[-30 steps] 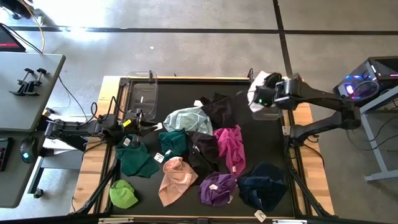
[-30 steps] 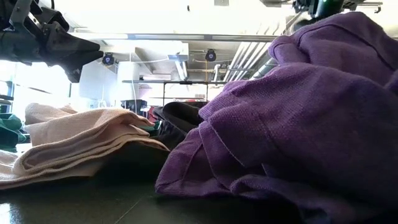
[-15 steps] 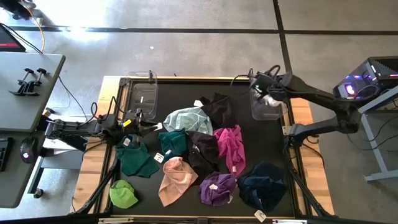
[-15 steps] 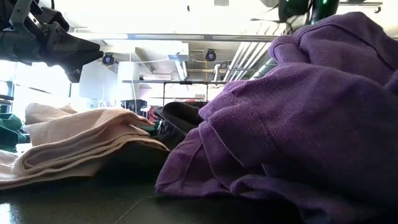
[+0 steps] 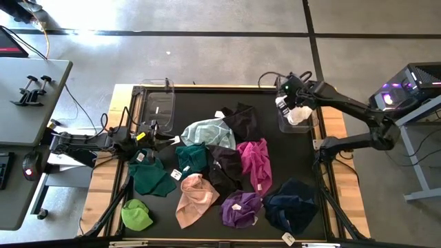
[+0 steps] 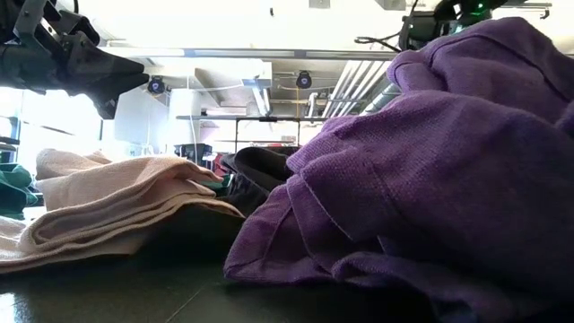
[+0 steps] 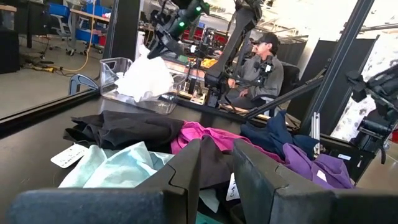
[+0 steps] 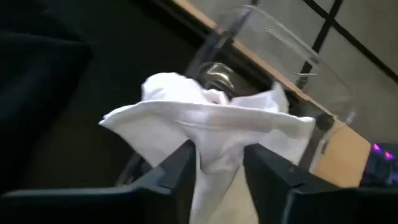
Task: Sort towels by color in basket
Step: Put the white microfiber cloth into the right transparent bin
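A white towel (image 5: 298, 114) is let go into the upper-right bin (image 5: 307, 127), right gripper (image 5: 290, 102) jaws apart; ten towels are left

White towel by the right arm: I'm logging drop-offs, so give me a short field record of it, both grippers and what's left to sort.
white towel: bunched in the clear bin at the table's right edge
right gripper: directly over that bin, the towel right at its tip
left gripper: low at the table's left side, fingers slightly apart, nothing between them
unsorted: magenta towel, navy towel, purple towel and others heaped mid-table
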